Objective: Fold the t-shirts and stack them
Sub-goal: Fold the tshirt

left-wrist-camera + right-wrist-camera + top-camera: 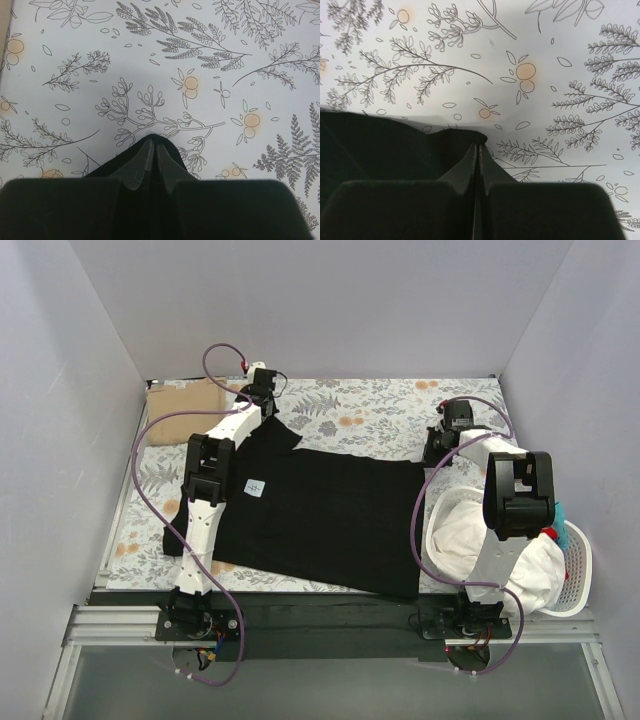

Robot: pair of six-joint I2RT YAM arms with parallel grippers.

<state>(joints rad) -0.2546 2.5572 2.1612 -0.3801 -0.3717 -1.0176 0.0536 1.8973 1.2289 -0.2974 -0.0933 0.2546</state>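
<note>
The black t-shirt (330,520) lies spread on the floral cloth, its small white label (254,487) near the left side. My left gripper (267,408) is at the shirt's far left corner; in the left wrist view it (152,146) is shut on a peak of black cloth (172,155). My right gripper (437,452) is at the far right corner; in the right wrist view it (479,147) is shut on the shirt's black edge (410,150). The tan-beige t-shirt (185,400) lies folded at the back left.
The grey-and-orange floral cloth (370,410) covers the table. A white basket (580,575) with white cloth (455,530) spilling out stands at the right, beside the right arm. Grey walls close in the back and both sides.
</note>
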